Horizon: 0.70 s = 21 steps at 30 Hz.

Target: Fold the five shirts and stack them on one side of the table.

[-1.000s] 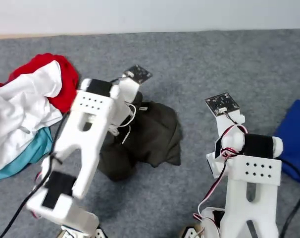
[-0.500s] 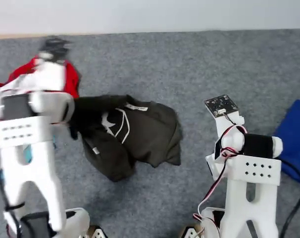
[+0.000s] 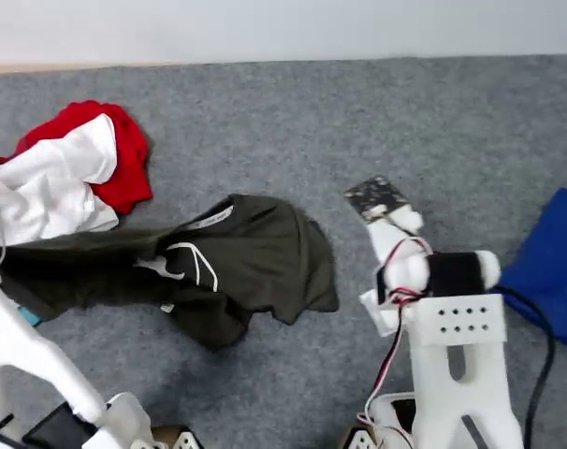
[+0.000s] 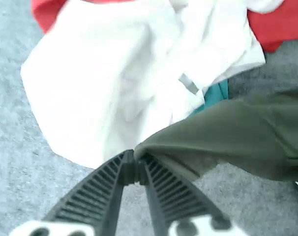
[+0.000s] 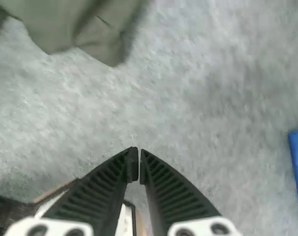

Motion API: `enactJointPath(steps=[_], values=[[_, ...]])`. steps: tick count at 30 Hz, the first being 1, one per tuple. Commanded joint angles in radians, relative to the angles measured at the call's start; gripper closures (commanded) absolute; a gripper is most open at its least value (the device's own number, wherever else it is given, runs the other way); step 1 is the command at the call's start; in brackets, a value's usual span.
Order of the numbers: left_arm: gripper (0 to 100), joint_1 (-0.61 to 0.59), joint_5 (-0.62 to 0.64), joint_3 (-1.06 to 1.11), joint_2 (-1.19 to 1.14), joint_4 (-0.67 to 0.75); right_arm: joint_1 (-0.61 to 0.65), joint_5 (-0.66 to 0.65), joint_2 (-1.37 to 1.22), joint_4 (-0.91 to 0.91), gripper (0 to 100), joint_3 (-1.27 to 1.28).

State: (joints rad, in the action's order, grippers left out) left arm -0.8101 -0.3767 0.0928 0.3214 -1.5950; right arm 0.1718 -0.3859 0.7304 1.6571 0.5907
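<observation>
Left wrist view, end effector [image 4: 134, 162] pinching olive shirt [image 4: 237, 132]

A grey, felt-like cover spreads over the whole table [image 3: 452, 122]. Behind its far edge rises a plain pale wall [image 3: 283, 28], with a thin tan strip [image 3: 40, 67] at the left.

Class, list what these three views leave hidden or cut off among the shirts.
1. Left wrist view: the teal shirt is nearly all buried under the white shirt and the dark shirt.
2. High view: the blue shirt is cut off by the right edge.
3. High view: the red shirt is partly covered by the white shirt.
4. Left wrist view: how much dark shirt the shut left claw pinches is hidden between its fingers.
</observation>
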Motion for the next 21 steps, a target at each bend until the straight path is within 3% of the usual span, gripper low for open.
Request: enactJointPath(steps=[1, 10, 13, 17, 21], values=[[100, 0.005, 0.032, 0.042, 0.035, 0.057, 0.131, 0.060, -0.024, -0.059, 98.8, -0.023], [100, 0.035, 0.092, 0.226, 0.035, 0.192, 0.375, 0.068, -0.343, -0.067, 98.2, -0.256], [100, 0.051, 0.092, 0.259, 0.035, 0.207, 0.469, 0.077, -0.470, -0.067, 93.1, -0.368], [100, 0.044, 0.092, 0.265, 0.035, 0.238, 0.570, 0.201, -0.633, -0.068, 83.9, -0.493], [100, 0.048, 0.092, 0.265, 0.035, 0.241, 0.664, 0.232, -0.782, -0.068, 82.9, -0.594]])
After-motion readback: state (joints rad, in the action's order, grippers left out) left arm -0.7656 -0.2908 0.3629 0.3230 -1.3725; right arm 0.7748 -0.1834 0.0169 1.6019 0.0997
